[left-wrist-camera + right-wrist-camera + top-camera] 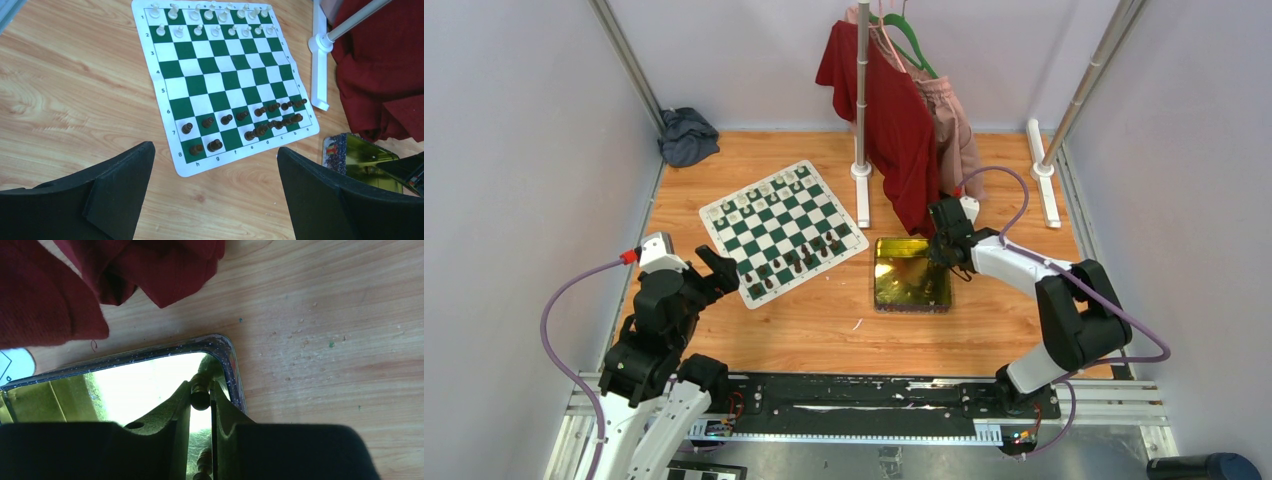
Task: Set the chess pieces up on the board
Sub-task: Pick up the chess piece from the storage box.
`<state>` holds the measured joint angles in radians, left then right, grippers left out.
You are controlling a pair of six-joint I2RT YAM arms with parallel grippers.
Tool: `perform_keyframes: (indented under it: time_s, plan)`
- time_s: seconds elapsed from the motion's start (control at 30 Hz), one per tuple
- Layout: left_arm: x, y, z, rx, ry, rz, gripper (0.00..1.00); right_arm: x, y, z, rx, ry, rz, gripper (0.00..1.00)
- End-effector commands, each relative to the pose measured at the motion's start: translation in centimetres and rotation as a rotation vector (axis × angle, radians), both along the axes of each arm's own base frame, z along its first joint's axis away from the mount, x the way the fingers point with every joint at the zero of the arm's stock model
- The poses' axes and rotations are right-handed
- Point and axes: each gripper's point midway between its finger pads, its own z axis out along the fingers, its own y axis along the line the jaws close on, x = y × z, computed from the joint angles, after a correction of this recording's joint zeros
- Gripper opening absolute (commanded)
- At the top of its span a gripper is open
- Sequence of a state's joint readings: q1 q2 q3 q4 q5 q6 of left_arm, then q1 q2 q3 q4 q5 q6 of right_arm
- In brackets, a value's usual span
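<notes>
Tin cut off left (glare hides inside); dark piece in right end effector, type unclear.

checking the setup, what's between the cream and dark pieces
Only bare squares of the board separate the cream pieces from the dark pieces, per the left wrist view.

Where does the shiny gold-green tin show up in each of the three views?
Top external: the tin sits right of centre, beside the board.
Left wrist: at the lower right edge.
Right wrist: lower left, rim curving across.
Shared landmark: the red garment beyond the tin.
</notes>
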<state>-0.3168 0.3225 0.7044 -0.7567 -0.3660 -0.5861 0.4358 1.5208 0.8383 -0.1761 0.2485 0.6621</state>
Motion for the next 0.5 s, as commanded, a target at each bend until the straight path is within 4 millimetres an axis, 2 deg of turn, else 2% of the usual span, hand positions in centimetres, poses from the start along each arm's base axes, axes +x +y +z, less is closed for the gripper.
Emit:
perform_keyframes:
  time_s: [0.0, 0.47]
  plan:
    - [0.2, -0.4, -0.2, 0.007, -0.004, -0.022, 1.0, -0.8, 0.1, -0.2, 0.041, 0.03, -0.001, 0.0]
    - [0.2, -0.4, 0.0, 0.004, -0.015, -0.023, 1.0, -0.1, 1.0, 1.6, 0.087, 0.001, 0.018, 0.0]
